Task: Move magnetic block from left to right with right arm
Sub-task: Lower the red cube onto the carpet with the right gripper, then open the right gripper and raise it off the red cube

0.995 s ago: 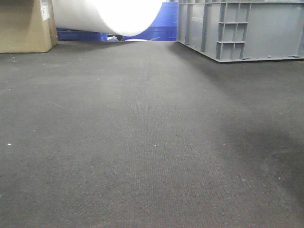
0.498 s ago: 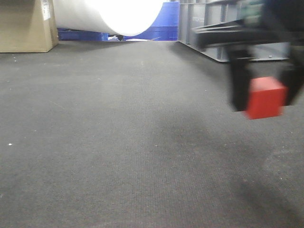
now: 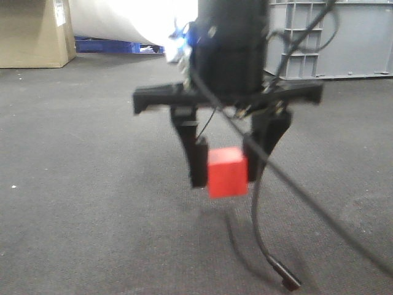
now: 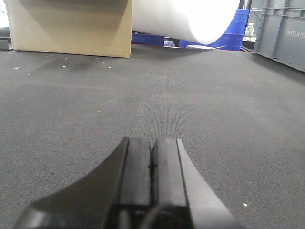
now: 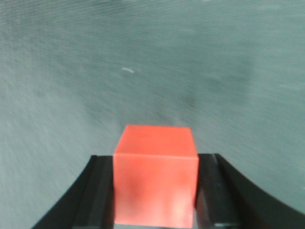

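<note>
The red magnetic block (image 3: 228, 173) hangs above the dark mat, pinched between the two black fingers of my right gripper (image 3: 226, 161) in the middle of the front view. The right arm (image 3: 230, 46) rises black and bulky above it, with a cable (image 3: 270, 246) trailing to the mat. In the right wrist view the magnetic block (image 5: 155, 176) fills the gap between the fingers of the right gripper (image 5: 155, 191), which is shut on it. My left gripper (image 4: 152, 157) is shut with nothing in it, low over the mat.
A cardboard box (image 3: 31, 34) stands at the far left and a grey plastic crate (image 3: 331, 37) at the far right. A large white roll (image 4: 186, 19) and blue crates (image 4: 233, 36) lie at the back. Dark mat (image 3: 80, 203) covers the floor.
The right arm has come into the front view from the right and moved left to the middle, carrying the red block. Two seconds ago neither was in view.
</note>
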Controlling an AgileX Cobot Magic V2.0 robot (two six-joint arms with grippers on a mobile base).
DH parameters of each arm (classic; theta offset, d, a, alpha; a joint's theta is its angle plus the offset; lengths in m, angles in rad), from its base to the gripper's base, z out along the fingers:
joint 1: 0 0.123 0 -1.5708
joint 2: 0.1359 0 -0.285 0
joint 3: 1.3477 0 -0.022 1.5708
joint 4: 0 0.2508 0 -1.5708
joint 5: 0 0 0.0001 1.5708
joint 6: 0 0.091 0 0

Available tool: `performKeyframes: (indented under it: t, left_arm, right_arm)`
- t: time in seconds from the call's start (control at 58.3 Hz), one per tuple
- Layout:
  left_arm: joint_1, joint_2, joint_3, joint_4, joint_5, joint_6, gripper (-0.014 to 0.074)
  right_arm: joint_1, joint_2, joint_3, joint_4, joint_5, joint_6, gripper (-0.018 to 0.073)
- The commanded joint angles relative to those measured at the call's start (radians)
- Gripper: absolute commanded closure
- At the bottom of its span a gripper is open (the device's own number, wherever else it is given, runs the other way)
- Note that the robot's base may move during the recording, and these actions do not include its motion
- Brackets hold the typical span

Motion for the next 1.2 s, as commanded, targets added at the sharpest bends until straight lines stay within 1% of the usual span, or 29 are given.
performKeyframes:
  t: [0.0, 0.069, 0.12, 0.206, 0.257, 0.515, 0.618, 1.047, 1.098, 1.184]
  left_arm:
    - [-0.002, -0.005, 0.010, -0.006, -0.082, -0.001, 0.0713]
    - [-0.002, -0.005, 0.010, -0.006, -0.082, -0.001, 0.0713]
    - [-0.002, -0.005, 0.010, -0.006, -0.082, -0.001, 0.0713]
    - [-0.002, -0.005, 0.010, -0.006, -0.082, -0.001, 0.0713]
    - [-0.002, -0.005, 0.010, -0.006, -0.082, -0.001, 0.0713]
    - [-0.002, -0.005, 0.010, -0.006, -0.082, -0.001, 0.0713]
    - [-0.002, -0.005, 0.010, -0.006, -0.082, -0.001, 0.0713]
    - [-0.002, -0.005, 0.010, -0.006, -0.082, -0.001, 0.0713]
    - [-0.002, -0.005, 0.010, -0.006, -0.082, -0.001, 0.0713]
    - [-0.002, -0.005, 0.010, -0.006, -0.082, -0.001, 0.0713]
  right_arm:
    - [0.002, -0.047, -0.034, 0.005, -0.062, 0.005, 0.0167]
    - [0.003, -0.047, -0.034, 0.021, -0.094, 0.036, 0.0167]
    - [0.004, -0.047, -0.034, 0.034, -0.112, 0.091, 0.0167]
    - [0.007, -0.045, -0.034, 0.029, -0.127, 0.185, 0.0167]
    - [0.013, -0.042, -0.034, 0.016, -0.130, 0.206, 0.0167]
    - [0.037, -0.002, -0.032, 0.008, -0.079, 0.206, 0.0167]
    - [0.044, 0.006, -0.032, 0.008, -0.064, 0.189, 0.0167]
    - [0.044, 0.004, -0.032, 0.008, -0.059, 0.175, 0.0161]
    - [0.044, 0.002, -0.032, 0.008, -0.059, 0.170, 0.0147]
    - [0.044, -0.005, -0.032, 0.008, -0.063, 0.167, 0.0078]
